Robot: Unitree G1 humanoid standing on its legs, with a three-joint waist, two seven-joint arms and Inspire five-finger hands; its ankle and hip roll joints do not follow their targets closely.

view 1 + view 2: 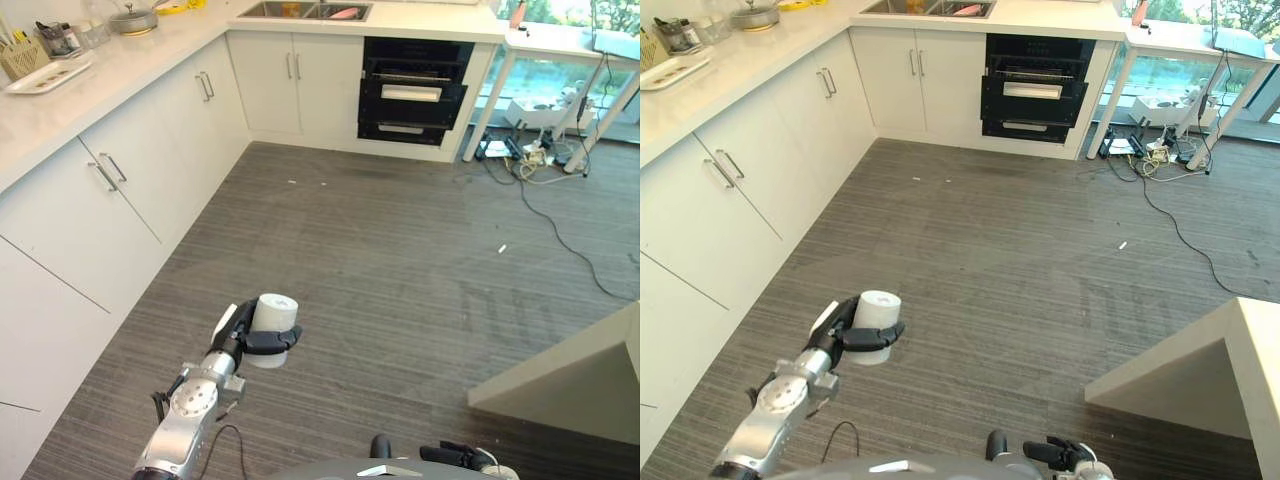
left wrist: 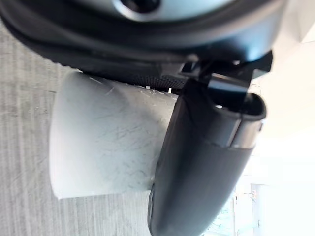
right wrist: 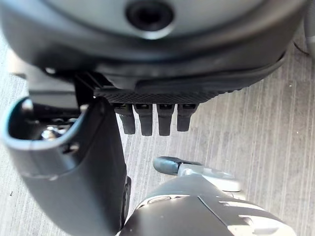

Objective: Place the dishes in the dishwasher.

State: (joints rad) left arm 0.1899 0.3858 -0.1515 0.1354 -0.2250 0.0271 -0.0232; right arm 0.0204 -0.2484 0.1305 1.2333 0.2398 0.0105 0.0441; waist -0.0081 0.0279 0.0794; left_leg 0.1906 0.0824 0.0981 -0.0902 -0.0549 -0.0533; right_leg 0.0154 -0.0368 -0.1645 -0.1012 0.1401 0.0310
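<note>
One white cup (image 1: pixel 271 326) — left hand (image 1: pixel 248 340) fingers partly hide it.

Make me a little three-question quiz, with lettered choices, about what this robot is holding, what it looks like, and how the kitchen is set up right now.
1. Where is the dishwasher?
A. Across the floor, under the counter by the sink
B. Right beside the robot
C. On the counter

2. What colour is the cup?
A. Red
B. White
C. Black

3. What is the state of the left hand?
A. Open and empty
B. Fingers curled round the cup
C. Flat on the floor

Answers:
1 A: the dishwasher sits far off under the counter, with its racks pulled partly out.
2 B: the cup is plainly white.
3 B: the left hand wraps the cup, carried above the floor; the left wrist view shows the thumb across it.
</note>
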